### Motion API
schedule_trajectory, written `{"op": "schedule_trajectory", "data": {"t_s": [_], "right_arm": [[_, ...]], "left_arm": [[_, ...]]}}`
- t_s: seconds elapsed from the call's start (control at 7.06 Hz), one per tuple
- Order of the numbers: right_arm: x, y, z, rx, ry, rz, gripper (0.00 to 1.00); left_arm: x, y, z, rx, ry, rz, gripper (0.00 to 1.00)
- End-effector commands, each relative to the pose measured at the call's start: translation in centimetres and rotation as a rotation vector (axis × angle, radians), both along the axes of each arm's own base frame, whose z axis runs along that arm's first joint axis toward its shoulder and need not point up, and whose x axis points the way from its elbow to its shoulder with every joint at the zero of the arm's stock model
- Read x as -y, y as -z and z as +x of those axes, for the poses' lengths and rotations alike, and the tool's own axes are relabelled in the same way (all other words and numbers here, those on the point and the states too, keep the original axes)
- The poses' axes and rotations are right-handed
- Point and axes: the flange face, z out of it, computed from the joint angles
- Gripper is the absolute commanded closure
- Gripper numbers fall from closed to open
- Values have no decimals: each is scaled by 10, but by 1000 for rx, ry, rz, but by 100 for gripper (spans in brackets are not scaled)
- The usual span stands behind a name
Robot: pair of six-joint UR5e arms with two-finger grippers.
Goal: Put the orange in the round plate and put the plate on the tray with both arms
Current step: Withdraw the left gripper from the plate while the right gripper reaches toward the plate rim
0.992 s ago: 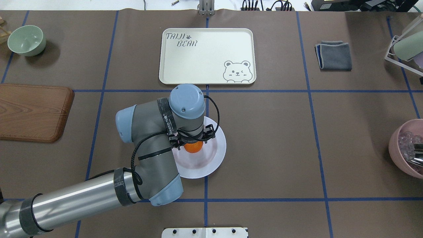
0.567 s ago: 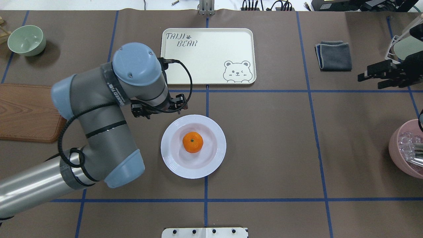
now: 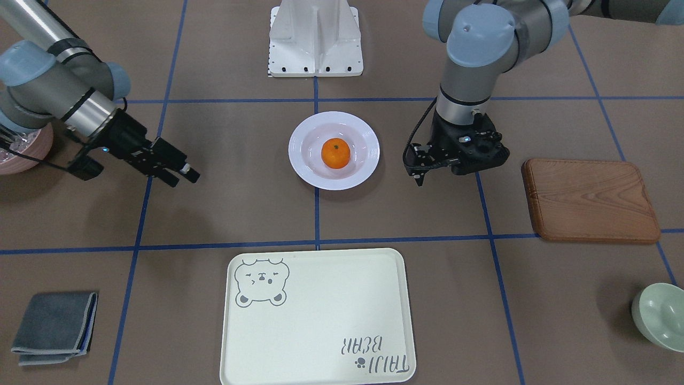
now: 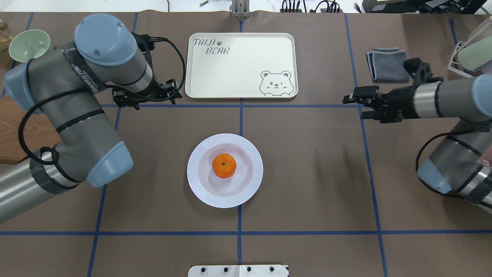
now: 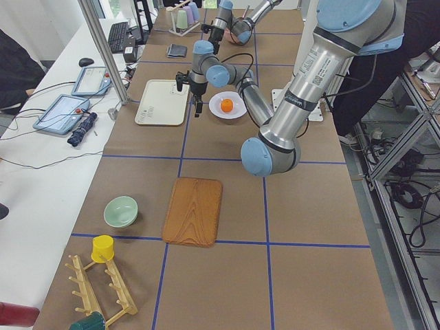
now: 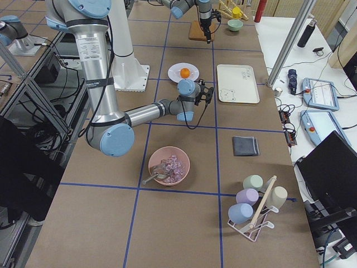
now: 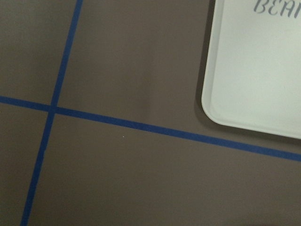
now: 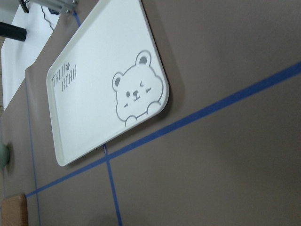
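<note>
Brown table [image 4: 307, 173]; orange [image 4: 224, 166] in round plate [image 4: 196, 184], between left tool [image 3: 416, 171] and right tool [image 4: 354, 107]; both parted.

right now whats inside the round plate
Only the orange sits in the round plate, near the middle of its well. The patch of plate under the orange is covered, so nothing there can be checked.

only brown table [image 4: 307, 154] between round plate [image 4: 253, 184] and tray [image 4: 238, 65].
</note>
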Motion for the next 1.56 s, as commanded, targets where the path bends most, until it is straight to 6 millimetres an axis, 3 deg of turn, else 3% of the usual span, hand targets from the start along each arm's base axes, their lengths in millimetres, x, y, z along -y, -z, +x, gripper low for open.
{"op": "schedule_trajectory", "data": {"t_s": [0.0,0.14,0.42,0.71,0.99,1.42], "right_arm": [[-45,11,-53,54,68,-19,0],[-57,19,-72,67,61,-10,0],[-66,66,-116,149,24,-35,0],[-84,58,-147,132,16,-44,0],[-85,48,-157,108,20,-50,0],[-79,61,-178,117,14,-48,0]], "left_arm": [[10,-16,-26,13,41,-12,2],[11,-19,-28,17,43,-14,2],[12,-22,-29,20,45,-17,2],[18,-30,-32,31,55,-31,2],[19,-33,-30,36,55,-36,2],[20,-34,-29,38,54,-39,2]]}}
